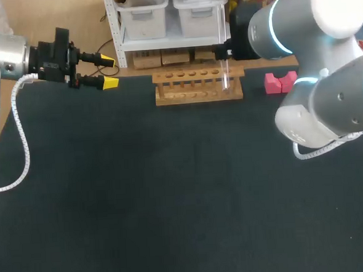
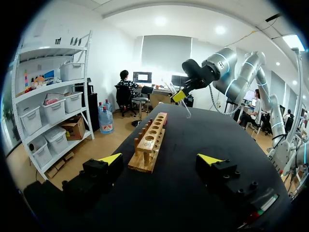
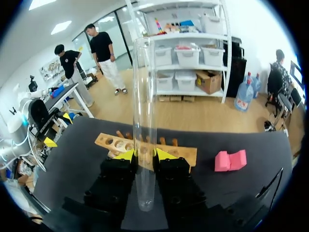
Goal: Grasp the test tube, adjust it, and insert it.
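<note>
Right gripper [image 3: 144,154] pinched the clear test tube [image 3: 145,121] between its yellow-tipped fingers, holding it roughly upright over the right end of the wooden rack [image 1: 197,86]. Whether its lower end sat in a hole could not be told. Left gripper [image 1: 108,71] hung with fingers spread, empty, well left of the rack. A pink block [image 1: 280,81] lay near the rack's right.

Head cam sat high behind, looking down the table [image 1: 173,204], rack [image 1: 198,85] at far edge. Left wrist cam was low, off the rack's end, sighting along it. Right wrist cam faced its long side, closer, tube [image 3: 144,121] right before the lens. All three shared the rack; left wrist also caught right gripper [image 2: 179,96].
</note>
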Robot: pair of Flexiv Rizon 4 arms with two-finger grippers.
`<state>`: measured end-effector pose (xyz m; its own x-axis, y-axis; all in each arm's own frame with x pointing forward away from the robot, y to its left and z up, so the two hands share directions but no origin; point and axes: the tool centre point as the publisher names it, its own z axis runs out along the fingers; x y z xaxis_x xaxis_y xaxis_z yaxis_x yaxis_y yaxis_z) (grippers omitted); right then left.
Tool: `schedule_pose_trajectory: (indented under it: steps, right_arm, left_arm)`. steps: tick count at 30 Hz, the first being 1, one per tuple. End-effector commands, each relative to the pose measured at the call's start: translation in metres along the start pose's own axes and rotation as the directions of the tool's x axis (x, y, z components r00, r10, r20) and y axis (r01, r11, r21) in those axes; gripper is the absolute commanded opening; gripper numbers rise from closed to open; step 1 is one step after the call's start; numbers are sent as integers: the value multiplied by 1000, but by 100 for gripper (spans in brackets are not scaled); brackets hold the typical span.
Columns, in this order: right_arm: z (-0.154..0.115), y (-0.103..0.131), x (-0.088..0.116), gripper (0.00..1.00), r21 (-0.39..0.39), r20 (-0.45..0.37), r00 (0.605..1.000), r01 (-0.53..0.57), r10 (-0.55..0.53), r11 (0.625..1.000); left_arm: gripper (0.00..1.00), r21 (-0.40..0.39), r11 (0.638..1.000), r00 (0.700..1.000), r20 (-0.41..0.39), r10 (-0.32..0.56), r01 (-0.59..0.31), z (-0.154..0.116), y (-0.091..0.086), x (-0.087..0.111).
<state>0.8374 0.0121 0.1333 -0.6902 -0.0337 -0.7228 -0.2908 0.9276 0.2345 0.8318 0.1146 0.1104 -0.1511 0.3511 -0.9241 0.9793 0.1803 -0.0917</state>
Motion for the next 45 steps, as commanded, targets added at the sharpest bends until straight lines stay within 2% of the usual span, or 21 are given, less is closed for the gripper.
schedule_pose_trajectory:
  steps: [1, 11, 20, 27, 34, 45]
  right_arm:
    - [-13, 5, 1, 0, 151, 393, 917, 4, -64, 989]
    - [-13, 6, -16, 0, 186, 543, 831, 18, -118, 982]
    - [-14, 8, -29, 0, 257, 636, 746, 39, -199, 966]
    - [-12, 6, -38, 0, 256, 697, 689, 21, -199, 966]
    - [-4, 4, -44, 0, 248, 698, 688, 31, -200, 968]
    - [5, 2, -49, 0, 219, 649, 733, 80, -206, 972]
  left_arm:
    - [100, -6, 1000, 1000, 3, 3, -3, 0, -3, 1]
    - [100, -6, 1000, 1000, 3, 3, -3, 0, -3, 1]
    - [100, -6, 1000, 1000, 3, 3, -3, 0, -3, 1]
    - [100, -6, 1000, 1000, 3, 3, -3, 0, -3, 1]
    - [100, -6, 1000, 1000, 3, 3, -3, 0, -3, 1]
    - [100, -6, 1000, 1000, 3, 3, -3, 0, -3, 1]
